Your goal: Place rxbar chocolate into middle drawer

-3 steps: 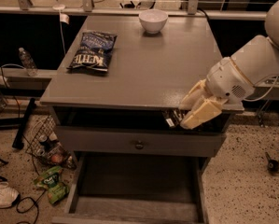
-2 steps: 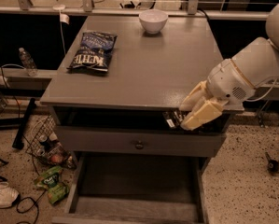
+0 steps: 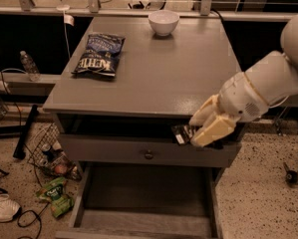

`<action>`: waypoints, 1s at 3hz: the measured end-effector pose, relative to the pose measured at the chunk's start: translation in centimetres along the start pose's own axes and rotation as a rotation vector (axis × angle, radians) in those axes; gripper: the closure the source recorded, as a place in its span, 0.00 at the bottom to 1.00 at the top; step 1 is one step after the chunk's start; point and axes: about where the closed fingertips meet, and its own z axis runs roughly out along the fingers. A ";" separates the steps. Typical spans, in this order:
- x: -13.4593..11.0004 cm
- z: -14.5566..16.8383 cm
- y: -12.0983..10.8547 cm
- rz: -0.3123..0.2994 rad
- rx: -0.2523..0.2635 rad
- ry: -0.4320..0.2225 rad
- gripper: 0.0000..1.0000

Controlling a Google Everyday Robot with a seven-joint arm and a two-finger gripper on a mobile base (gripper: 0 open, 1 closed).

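Below the grey tabletop (image 3: 163, 73), a flat black rxbar chocolate (image 3: 180, 133), likely light and slippery, is being clamped endwise by the cream gripper (image 3: 193, 132).

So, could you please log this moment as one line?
end effector: shut on snack bar | at cabinet right front | open drawer: bar not inside

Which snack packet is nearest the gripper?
The rxbar chocolate, the small black wrapper held in the gripper at the cabinet front. The blue chip bag lies far off on top; the green packet, on the floor.
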 end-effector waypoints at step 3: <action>4.5 12.2 5.6 0.041 -0.023 -0.101 1.00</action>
